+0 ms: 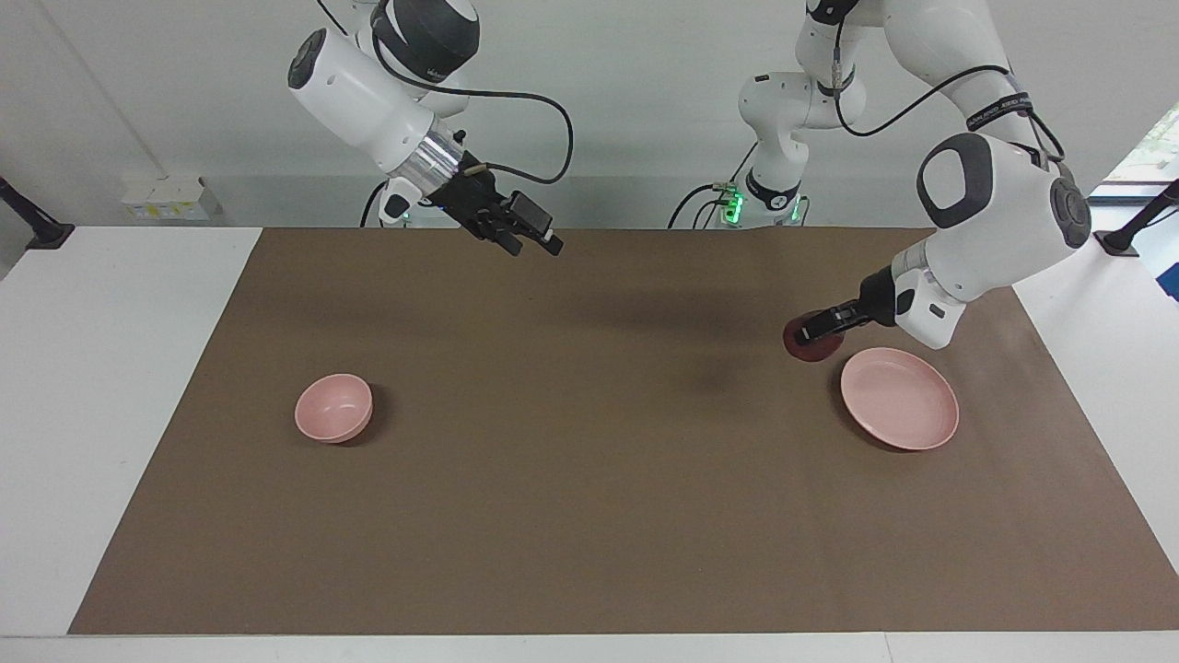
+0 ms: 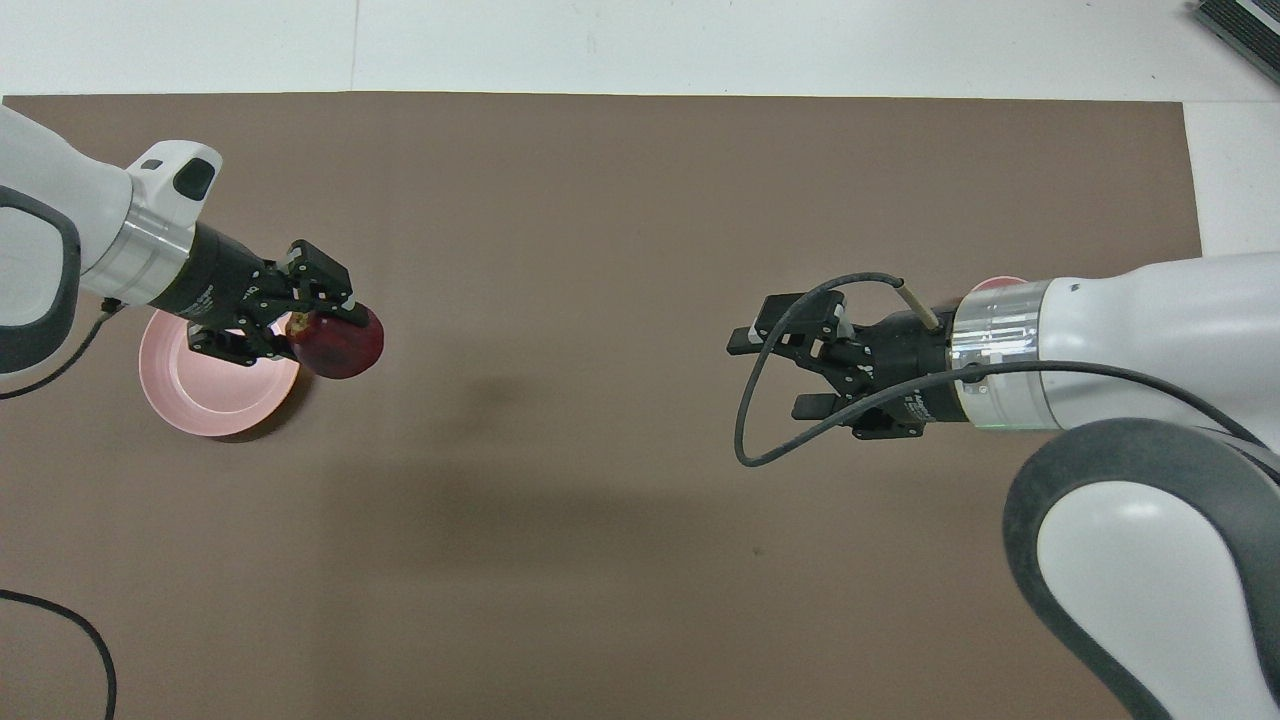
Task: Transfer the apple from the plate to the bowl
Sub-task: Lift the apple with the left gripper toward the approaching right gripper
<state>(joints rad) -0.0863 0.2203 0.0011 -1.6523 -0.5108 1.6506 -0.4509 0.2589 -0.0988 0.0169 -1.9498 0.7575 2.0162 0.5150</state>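
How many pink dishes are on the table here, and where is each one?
2. The plate lies at the left arm's end of the table, empty, beside the apple held in the left tool. The bowl sits at the right arm's end. Nothing suggests a hidden third.

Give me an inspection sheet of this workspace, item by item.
Surface: brown mat on a white table.
Job's things: apple off the plate, which is bare; bowl bare, toward the right arm's end.
Clutter: nothing seen.
Grippers: left gripper shut on the apple, beside the plate; right gripper open, raised, waiting.
Cables: black cable looped off the right arm.
Surroundings: white wall.
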